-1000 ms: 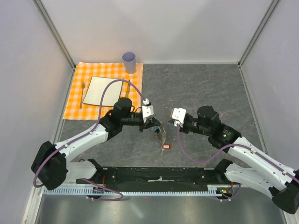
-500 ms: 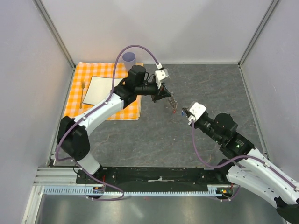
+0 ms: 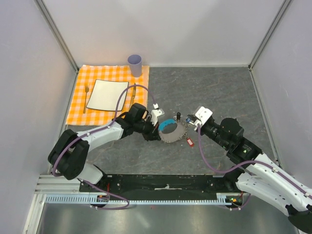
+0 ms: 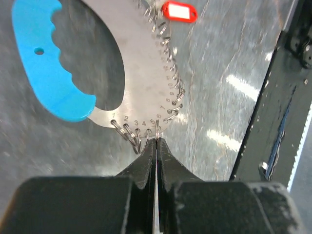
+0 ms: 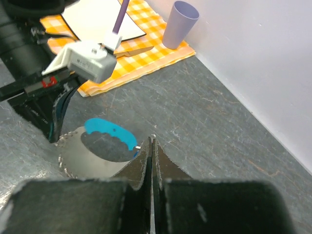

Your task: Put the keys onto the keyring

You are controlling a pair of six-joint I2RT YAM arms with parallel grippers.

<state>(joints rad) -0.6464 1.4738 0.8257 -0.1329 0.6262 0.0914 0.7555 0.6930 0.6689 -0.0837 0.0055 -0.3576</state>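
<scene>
The keyring is a flat silver crescent with a cyan grip and small wire rings along its edge, lying on the grey table mid-scene. My left gripper is shut, its tips pinching one edge ring; the cyan grip shows above them. A red tag hangs at the keyring's right edge; the same red tag shows in the left wrist view. My right gripper is shut beside the cyan grip's end, with a small key at its fingertips.
An orange checked cloth at the back left carries a white plate, a fork and a knife. A lilac cup stands at its far corner. White walls close in three sides.
My left arm has come down over mid-table, and the keyring that hung from it now lies flat. The right gripper has stayed shut, now close beside the keyring.
</scene>
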